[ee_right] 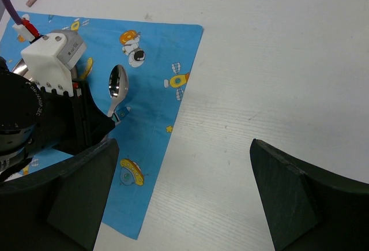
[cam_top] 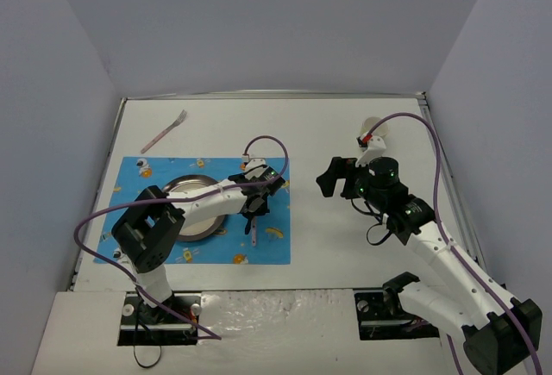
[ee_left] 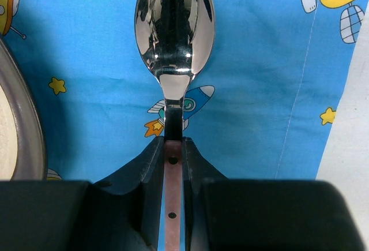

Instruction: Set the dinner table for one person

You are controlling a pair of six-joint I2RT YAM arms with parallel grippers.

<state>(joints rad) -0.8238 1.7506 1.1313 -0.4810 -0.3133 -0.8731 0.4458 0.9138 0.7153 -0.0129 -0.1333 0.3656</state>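
The dinner table (cam_top: 328, 125) is a large white tabletop. On its left lies a blue cartoon mat (cam_top: 147, 177) with a round metal plate (cam_top: 191, 187) on it. My left gripper (cam_top: 257, 205) is shut on the pink handle of a steel spoon (ee_left: 174, 29), low over the mat's right part, right of the plate (ee_left: 17, 141). The handle's end sticks out towards the near edge (cam_top: 255, 234). The spoon also shows in the right wrist view (ee_right: 118, 83). My right gripper (ee_right: 184, 196) is open and empty over bare table, right of the mat (ee_right: 153, 89).
A fork with a pink handle (cam_top: 164, 132) lies on the table beyond the mat's far left corner. A small pale cup (cam_top: 373, 127) stands at the back right, behind my right arm. Grey walls enclose the table on three sides.
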